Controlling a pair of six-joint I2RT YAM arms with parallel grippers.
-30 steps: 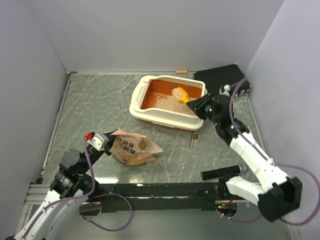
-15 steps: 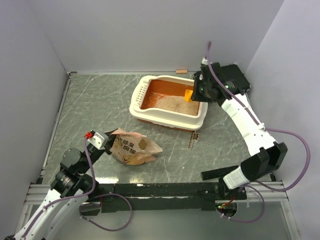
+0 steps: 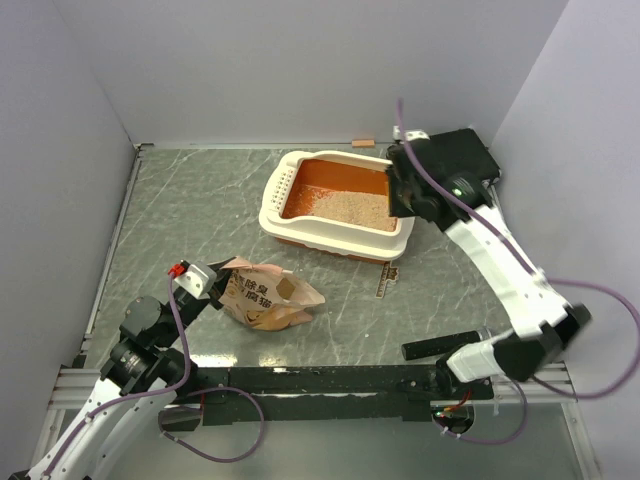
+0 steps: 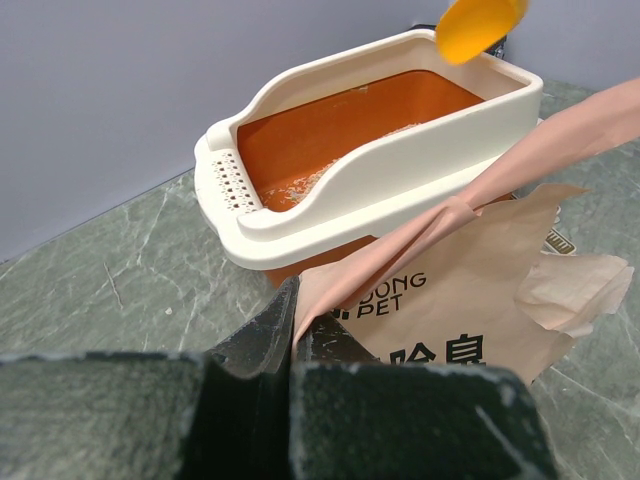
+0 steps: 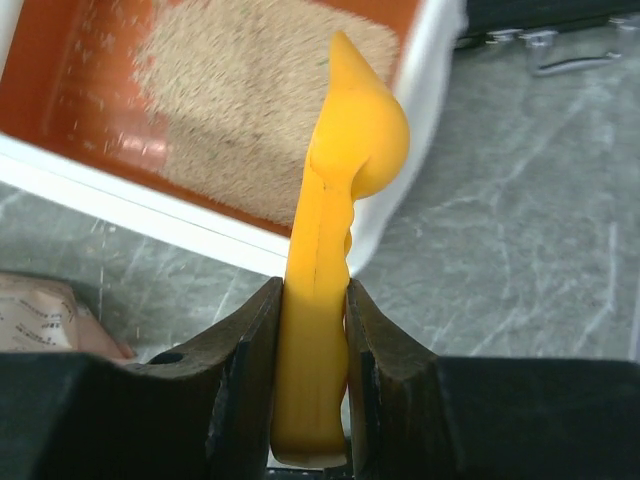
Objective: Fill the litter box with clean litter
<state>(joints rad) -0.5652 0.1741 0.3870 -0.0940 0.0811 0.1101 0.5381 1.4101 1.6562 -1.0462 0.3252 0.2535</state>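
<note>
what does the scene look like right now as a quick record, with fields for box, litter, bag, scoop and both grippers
litter box: upright on the table, slotted end toward the left
clean litter: covers the right part of the floor; orange floor bare near the slots
paper bag: crumpled, lying in front of the box, apart from it
scoop: raised over the box's right end, turned on edge
left gripper: shut on the bag's edge
right gripper: shut on the scoop's handle

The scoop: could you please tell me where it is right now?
In the right wrist view, the scoop is clamped in the right gripper. It is held above the right end of the litter box, over the litter and the rim.
</note>
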